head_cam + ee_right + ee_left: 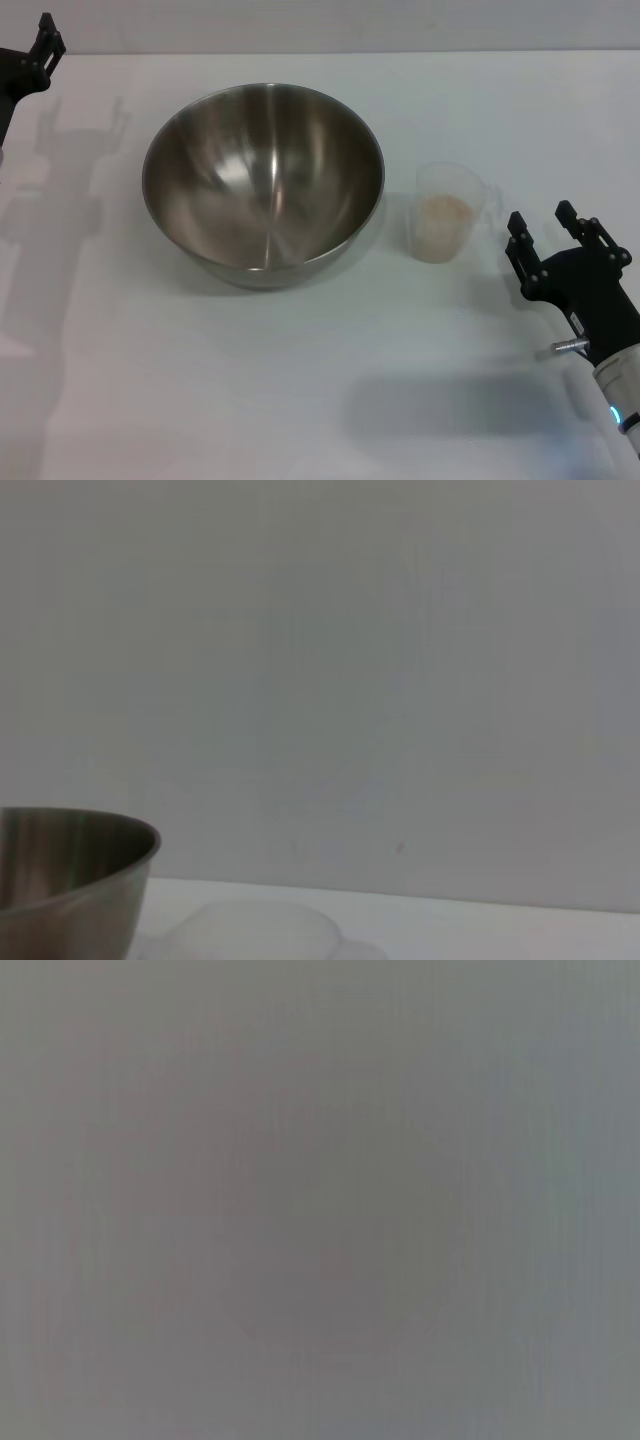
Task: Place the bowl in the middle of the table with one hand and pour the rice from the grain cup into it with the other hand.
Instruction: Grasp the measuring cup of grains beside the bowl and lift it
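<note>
Bowl [263, 182]: upright on the desk [300, 390], empty, shiny grey inside; well left of the right fingers, well right of the left ones; rim also visible in the right wrist view [70, 875].
Cup [445, 213]: clear plastic, upright just beside the bowl, on the side nearer the right fingers, not touching it; faint rim in the right wrist view [255, 930].
Rice [441, 222]: pale beige heap inside the cup, none in the bowl.
Right gripper [548, 235]: low over the desk, near the cup but apart from it; fingers spread open, holding nothing.
Left gripper [42, 45]: at the far left edge, well away from bowl and cup; fingers open.
Left wrist view: plain grey blur only.
</note>
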